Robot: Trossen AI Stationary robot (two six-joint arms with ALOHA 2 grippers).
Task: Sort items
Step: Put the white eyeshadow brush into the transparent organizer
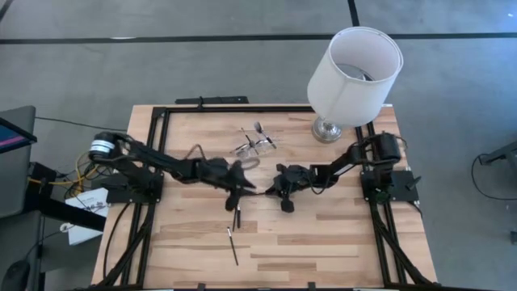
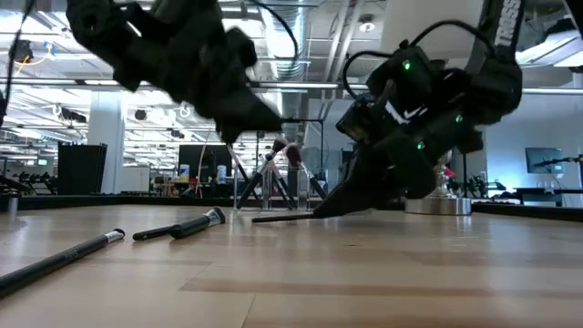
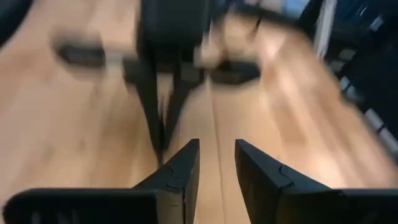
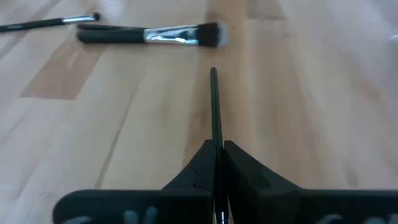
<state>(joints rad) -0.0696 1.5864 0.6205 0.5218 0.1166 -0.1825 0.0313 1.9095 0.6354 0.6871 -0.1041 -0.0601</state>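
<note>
Your right pincer [image 4: 217,149], at the overhead frame's centre, is clamped shut on a thin brush [image 4: 214,106] lying on the bench [image 4: 311,93]. Next, lift it clear. Your left pincer [image 3: 216,165] hovers part-open, empty.

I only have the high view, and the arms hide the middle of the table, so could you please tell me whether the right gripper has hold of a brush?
Observer: Yes. In the right wrist view, the right gripper is shut on a thin black brush.
Operator: Is it off the table?
Observer: Not that I can see. In the low view it lies level at the tabletop.
Operator: And the left gripper?
Observer: The left gripper is open, with nothing between its fingers.
</note>
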